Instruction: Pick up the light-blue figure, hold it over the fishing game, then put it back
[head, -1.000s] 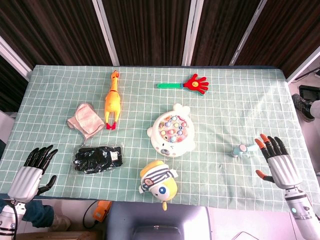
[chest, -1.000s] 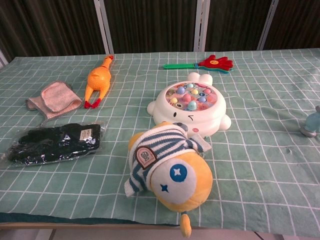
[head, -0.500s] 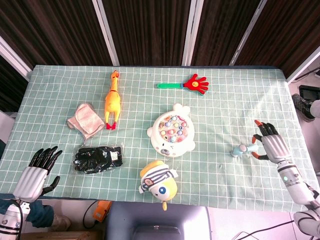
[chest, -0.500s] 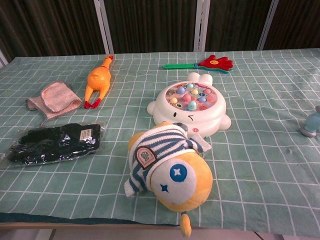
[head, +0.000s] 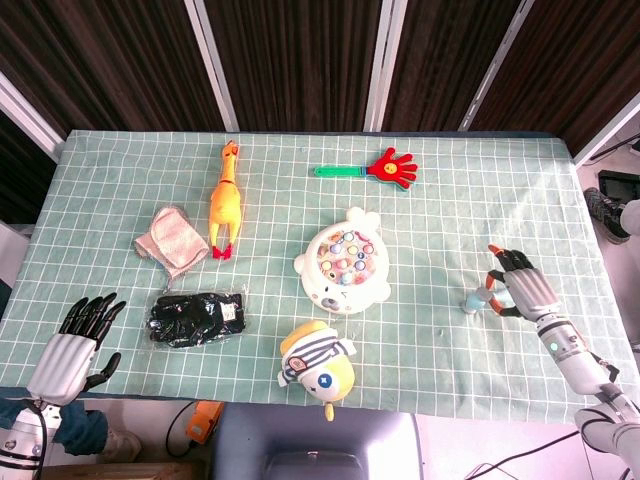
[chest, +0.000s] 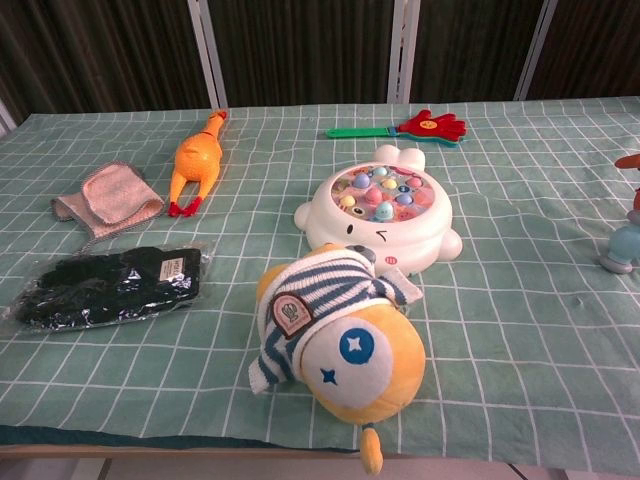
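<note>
In the head view, the right hand (head: 518, 285) reaches the light-blue figure (head: 478, 297) at the right side of the tabletop (head: 450, 200), fingers curved around it, though a firm grasp cannot be told. The figure stands on the cloth, well right of the fishing game (head: 343, 266). The left hand (head: 75, 343) hovers released at the near left edge, fingers apart. In the chest view, the figure (chest: 624, 245) shows at the right edge, an orange fingertip (chest: 628, 160) above it.

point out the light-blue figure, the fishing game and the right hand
light-blue figure (head: 478, 299): head view, on its body
fishing game (head: 343, 265): head view, on the round pond in its middle
right hand (head: 518, 288): head view, on the back of the hand
</note>
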